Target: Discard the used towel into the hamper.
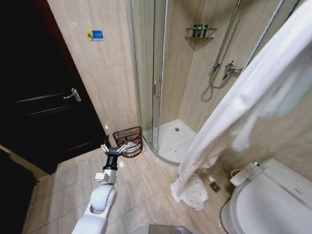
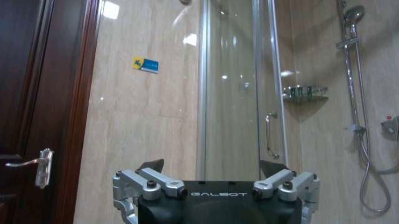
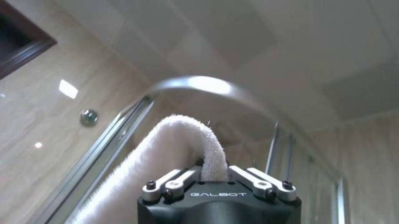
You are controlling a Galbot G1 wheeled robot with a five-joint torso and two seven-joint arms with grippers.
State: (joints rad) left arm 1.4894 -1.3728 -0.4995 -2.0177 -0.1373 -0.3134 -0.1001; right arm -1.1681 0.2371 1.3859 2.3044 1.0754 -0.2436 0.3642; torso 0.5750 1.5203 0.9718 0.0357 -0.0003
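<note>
White towel (image 3: 181,154) in R gripper (image 3: 215,175)

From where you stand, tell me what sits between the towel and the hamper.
Nothing on the floor does. The towel hangs from the right pincer, its end pooled on the tiles. The hamper stands by the shower door, with the open left pincer extended in front of it.

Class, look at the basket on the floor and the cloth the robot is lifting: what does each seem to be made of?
The basket looks like thin reddish-brown wire or wicker, with openwork bars you can see through. The towel, clamped in the right pincer, looks like white terry cotton, with a fuzzy looped pile.
</note>
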